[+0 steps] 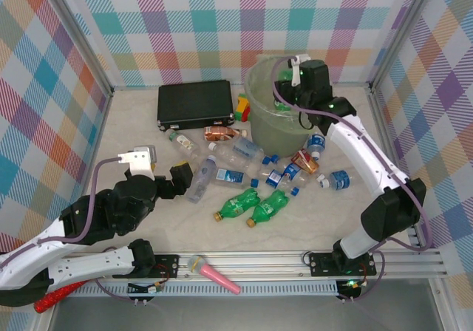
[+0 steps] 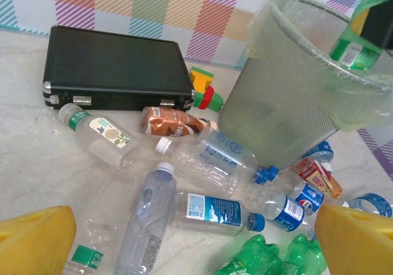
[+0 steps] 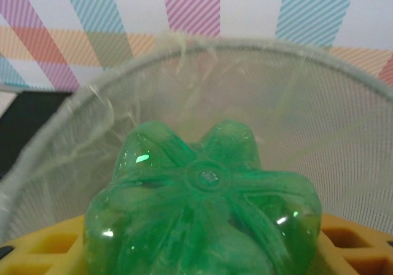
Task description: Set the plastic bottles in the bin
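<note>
At the near edge of the surface (image 1: 199, 231), a pink stick (image 1: 214, 274) lies between the two arm bases and a red stick (image 1: 55, 295) pokes out at the left corner. The left arm (image 1: 111, 213) is held high toward the middle, its jaws wide apart and holding nothing, its yellow fingers (image 2: 37, 241) framing the litter in the left wrist view. Just ahead lie the plastic bottles (image 1: 240, 152). A pair of green ones with yellow caps (image 1: 238, 205) sits side by side nearest the arms. Clear ones with blue labels and caps are strewn across the middle, with a copper-brown labelled one (image 1: 224, 132) beyond them. Several small blue-capped ones cluster at the foot of the bin (image 1: 270, 131). A flat black case (image 1: 196, 103) rests closed at the far left of the heap, with a small red, yellow and green object (image 1: 242, 109) between it and the bin. The pale-green bin, lined with a clear bag, stands upright just right of centre on the surface, near the checked back wall (image 1: 222, 28). Over its mouth, the right arm (image 1: 362, 142) has its jaws opening around a green bottle (image 3: 206, 207), whose ribbed base faces the wrist camera with the bin's inner wall behind it.
</note>
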`<state>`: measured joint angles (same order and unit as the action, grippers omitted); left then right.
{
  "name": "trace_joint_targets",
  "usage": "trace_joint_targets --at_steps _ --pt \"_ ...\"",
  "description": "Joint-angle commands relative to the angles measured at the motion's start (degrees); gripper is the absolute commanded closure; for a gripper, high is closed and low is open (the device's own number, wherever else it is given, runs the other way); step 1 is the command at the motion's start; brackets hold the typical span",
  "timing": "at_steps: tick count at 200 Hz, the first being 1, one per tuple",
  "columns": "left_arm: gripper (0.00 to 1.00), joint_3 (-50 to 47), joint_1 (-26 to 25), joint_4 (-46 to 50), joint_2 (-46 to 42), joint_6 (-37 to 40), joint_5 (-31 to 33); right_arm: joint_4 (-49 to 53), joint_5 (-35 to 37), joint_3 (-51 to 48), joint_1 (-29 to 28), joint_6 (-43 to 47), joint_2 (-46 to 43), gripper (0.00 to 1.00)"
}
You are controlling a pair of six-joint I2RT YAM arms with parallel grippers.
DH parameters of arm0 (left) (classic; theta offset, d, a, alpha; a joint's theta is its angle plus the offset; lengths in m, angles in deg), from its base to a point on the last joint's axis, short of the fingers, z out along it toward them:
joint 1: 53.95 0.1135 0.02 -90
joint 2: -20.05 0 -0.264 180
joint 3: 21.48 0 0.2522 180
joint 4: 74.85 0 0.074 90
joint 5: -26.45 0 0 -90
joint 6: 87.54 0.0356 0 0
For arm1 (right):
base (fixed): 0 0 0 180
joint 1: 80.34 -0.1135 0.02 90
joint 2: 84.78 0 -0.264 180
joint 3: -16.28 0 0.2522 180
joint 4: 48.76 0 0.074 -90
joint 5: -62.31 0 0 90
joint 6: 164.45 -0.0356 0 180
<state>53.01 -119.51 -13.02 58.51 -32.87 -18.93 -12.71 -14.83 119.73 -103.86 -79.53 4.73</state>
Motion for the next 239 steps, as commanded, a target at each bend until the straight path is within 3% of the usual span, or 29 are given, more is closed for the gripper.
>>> trace_joint_targets --at_steps 1,24,48,159,239 --pt "0.00 1.3 -0.4 0.7 0.0 0.2 0.4 -3.6 1.1 -1.5 -0.3 1.0 -1.4 0.39" --pt "0.00 1.5 -0.4 1.0 0.5 0.4 -0.1 -2.8 1.3 -1.9 -0.4 1.2 -1.4 0.31" --pt "0.00 1.4 -0.4 1.0 0.5 0.6 -0.5 -0.8 1.3 -0.1 -0.4 1.2 -1.9 0.11" --pt "0.00 0.3 -0.4 0.1 2.0 2.6 -4.0 5.7 -3.2 2.0 -0.4 -2.3 -11.6 0.01" --pt "0.01 -0.3 -0.4 0.7 9.0 5.3 -14.2 6.8 -10.8 -17.1 -1.3 -11.0 -31.9 0.01"
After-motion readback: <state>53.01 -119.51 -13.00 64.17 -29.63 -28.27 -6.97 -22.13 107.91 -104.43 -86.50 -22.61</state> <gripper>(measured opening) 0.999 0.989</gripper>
